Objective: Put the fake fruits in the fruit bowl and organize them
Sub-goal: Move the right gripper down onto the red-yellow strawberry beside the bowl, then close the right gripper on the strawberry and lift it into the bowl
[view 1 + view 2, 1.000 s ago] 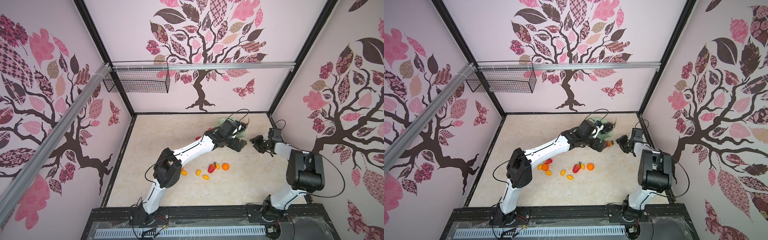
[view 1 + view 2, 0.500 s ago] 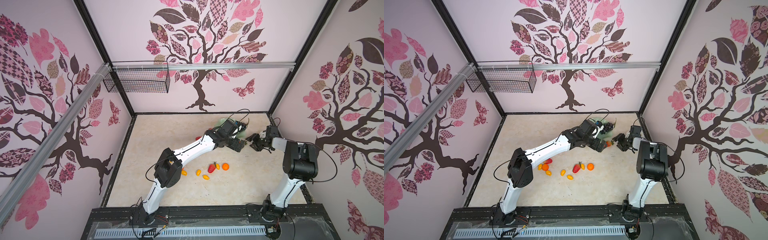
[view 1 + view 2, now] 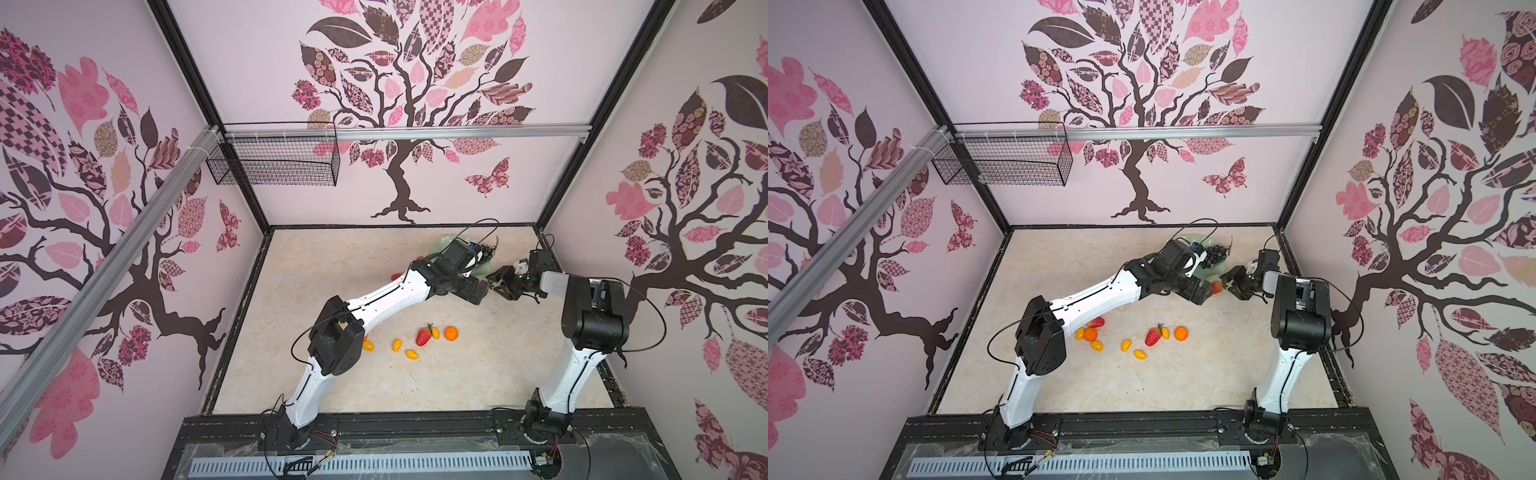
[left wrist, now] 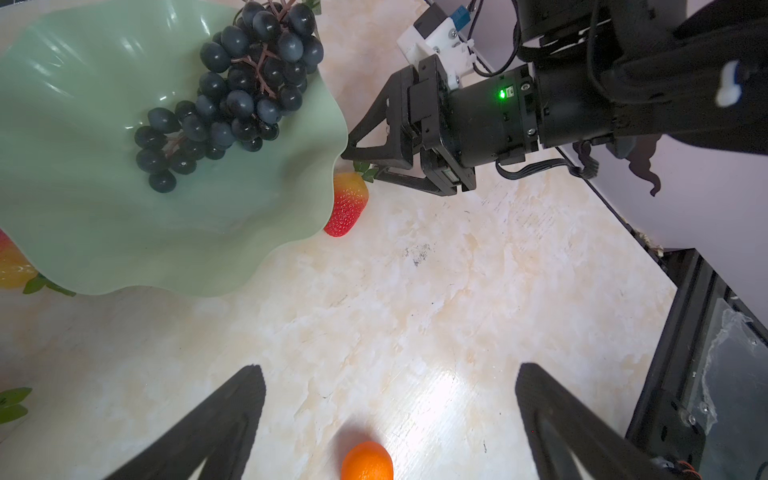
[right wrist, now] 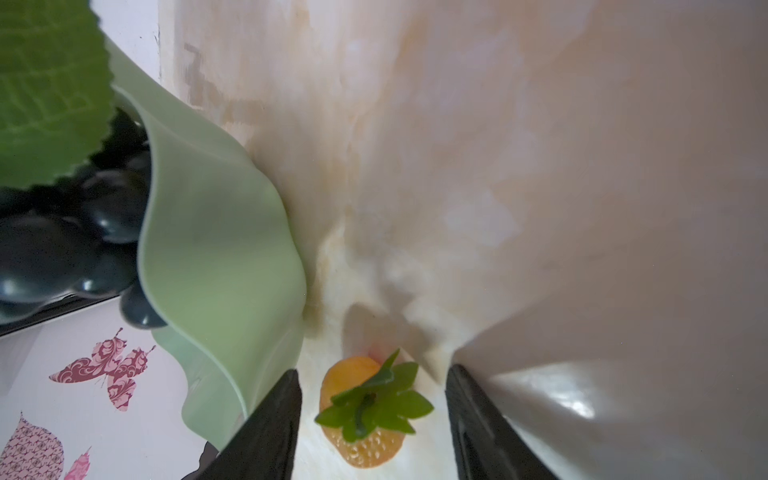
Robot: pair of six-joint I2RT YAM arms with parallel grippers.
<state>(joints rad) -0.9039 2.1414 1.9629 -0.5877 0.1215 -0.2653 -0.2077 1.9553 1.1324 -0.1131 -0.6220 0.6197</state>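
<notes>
Strawberry (image 4: 347, 203): lying on the surface (image 3: 478, 374), tucked against the outer rim of the fruit bowl (image 4: 104, 232), green cap toward the right end effector (image 5: 372, 399).
Right end effector: spread, straddling the cap, nothing pinched yet.
Left end effector (image 4: 390, 411): spread and empty, above a tangerine (image 4: 367, 461).
Handling: likely light, hard, slick plastic; best taken across the wide shoulders under the cap, not by the flimsy leaves.
Fruit bowl: pale green, wavy, holding the grape bunch (image 4: 232, 99).
Surface: smooth marbled beige, likely to let round fruit roll; kumquats (image 3: 1126, 344) scattered nearer the arm bases.
Room: pale walls with tree decals; wire basket (image 3: 274, 164) hung high.
</notes>
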